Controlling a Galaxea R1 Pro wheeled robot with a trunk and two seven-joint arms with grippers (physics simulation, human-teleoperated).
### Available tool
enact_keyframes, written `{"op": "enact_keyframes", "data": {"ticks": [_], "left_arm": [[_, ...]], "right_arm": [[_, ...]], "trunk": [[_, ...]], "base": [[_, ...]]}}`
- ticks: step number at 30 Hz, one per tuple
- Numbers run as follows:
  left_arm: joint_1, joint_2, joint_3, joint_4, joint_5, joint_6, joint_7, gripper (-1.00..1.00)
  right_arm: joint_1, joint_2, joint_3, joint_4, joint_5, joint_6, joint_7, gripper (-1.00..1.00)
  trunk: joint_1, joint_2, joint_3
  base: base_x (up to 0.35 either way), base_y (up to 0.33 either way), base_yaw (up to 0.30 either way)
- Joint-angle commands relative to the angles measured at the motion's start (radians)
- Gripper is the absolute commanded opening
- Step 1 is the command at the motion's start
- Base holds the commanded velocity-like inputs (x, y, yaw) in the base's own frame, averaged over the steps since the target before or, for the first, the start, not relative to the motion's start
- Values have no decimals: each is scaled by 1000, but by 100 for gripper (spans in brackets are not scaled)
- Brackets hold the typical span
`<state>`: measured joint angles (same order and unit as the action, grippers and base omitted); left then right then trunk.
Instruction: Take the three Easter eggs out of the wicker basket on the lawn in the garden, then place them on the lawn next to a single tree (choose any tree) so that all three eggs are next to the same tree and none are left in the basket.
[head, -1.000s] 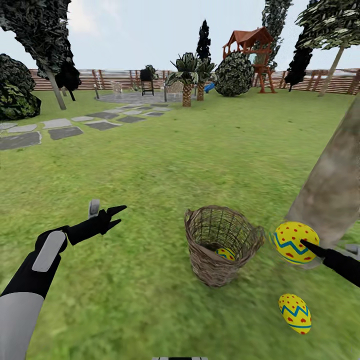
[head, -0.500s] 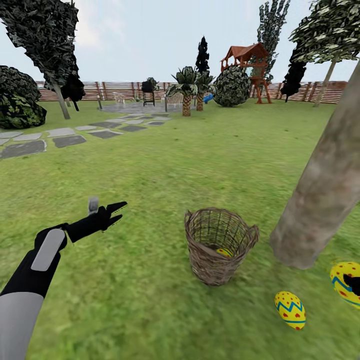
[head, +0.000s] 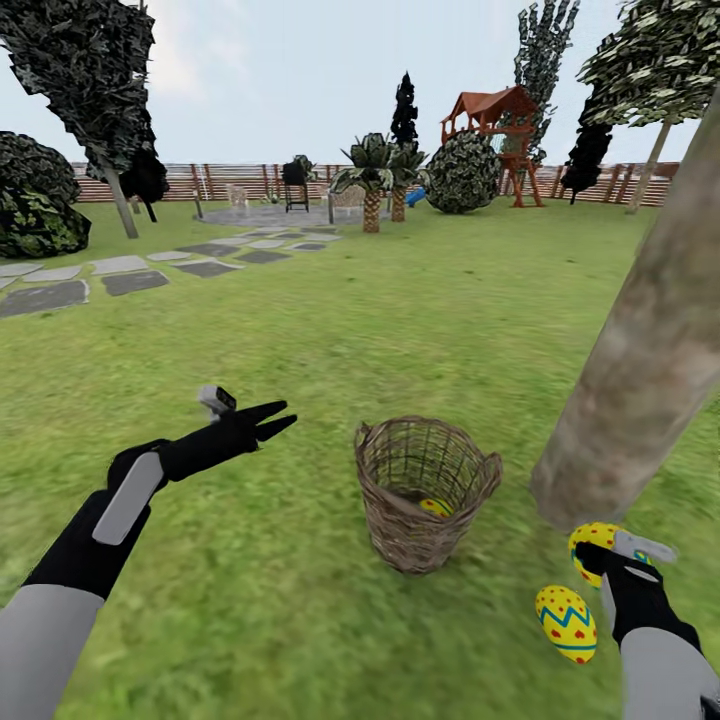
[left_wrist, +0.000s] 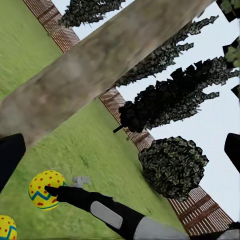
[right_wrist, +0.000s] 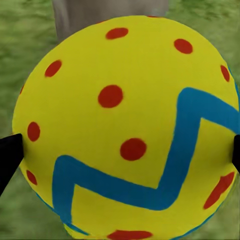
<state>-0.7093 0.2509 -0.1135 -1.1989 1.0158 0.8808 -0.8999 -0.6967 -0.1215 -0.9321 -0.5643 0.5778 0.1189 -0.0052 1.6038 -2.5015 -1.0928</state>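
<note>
Lawn (head: 330, 330): bright green short grass, carries everything. Wicker basket (head: 425, 495) stands upright on it, just beside tree (head: 640, 370) trunk base. 1 Easter egg (head: 566, 624) lies on the grass near the trunk, apart from basket. Grey stepping stones (head: 120, 275) set in lawn's far left side.

A thick pale trunk (left_wrist: 95, 65) slants across the picture, rising from the grass (left_wrist: 85, 150). Near its foot the right end effector (left_wrist: 51, 190), at the end of a black and grey arm (left_wrist: 115, 217), has its dark fingertip against a yellow egg (left_wrist: 44, 188) with red dots and a blue zigzag. A second egg (left_wrist: 7, 229) lies just beside the first. Beyond the trunk runs a brown slat fence (left_wrist: 150, 145), with a round bush (left_wrist: 172, 165) and dark trees (left_wrist: 175, 95) against the sky.
</note>
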Motion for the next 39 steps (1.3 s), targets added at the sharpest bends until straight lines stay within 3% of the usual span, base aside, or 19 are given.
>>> {"op": "enact_keyframes", "data": {"ticks": [1, 6, 10, 11, 14, 16, 17, 24, 29, 32, 39], "left_arm": [[-1, 1, -14, -16, 4, 4, 0, 100], [-1, -1, -42, -34, 5, -1, 2, 100], [-1, -64, -45, -36, 4, 0, 1, 100], [-1, -90, -46, -36, 3, 0, 3, 100], [-1, -126, -79, -36, 0, 0, 5, 100], [-1, -136, -110, -37, -2, -1, 8, 100], [-1, -139, -116, -36, -2, -2, 8, 100], [-1, -147, -124, -36, -2, -3, 9, 100], [-1, -174, -140, -37, -1, -4, 5, 100], [-1, -200, -152, -36, -1, -4, 11, 100], [-1, -206, -153, -24, -3, -3, 13, 100]], "right_arm": [[-5, 0, 4, 3, 8, 3, -16, -100], [-9, -4, 32, 6, 5, 2, -65, -100], [-8, -11, 33, 9, 9, 1, -70, -100], [-8, -16, 34, 30, 12, 2, -88, -100], [-25, -71, 64, 158, 9, -8, -216, -100], [-55, -116, 82, 263, 7, -47, -243, -100], [-62, -122, 84, 286, 7, -57, -247, -100], [-72, -120, 91, 316, 9, -90, -251, -100], [-109, -122, 108, 341, 10, -90, -251, -100], [-110, -124, 139, 343, 8, -89, -251, -100], [-109, -121, 146, 347, 11, -91, -251, -100]], "trunk": [[0, 0, -1], [0, 0, -1], [0, 0, -1], [0, 0, -1], [0, 0, -1], [0, 0, -1], [0, 0, -1], [0, 0, -1], [0, 0, -1], [1, -1, -13], [4, -3, -40]], "base": [[70, -306, 0], [27, -111, 0], [1, -57, 0], [0, -262, 0], [0, -309, 0], [0, -340, 0], [0, -345, 0], [0, -207, 0], [0, -4, 0], [0, 0, 0], [0, 0, 0]]}}
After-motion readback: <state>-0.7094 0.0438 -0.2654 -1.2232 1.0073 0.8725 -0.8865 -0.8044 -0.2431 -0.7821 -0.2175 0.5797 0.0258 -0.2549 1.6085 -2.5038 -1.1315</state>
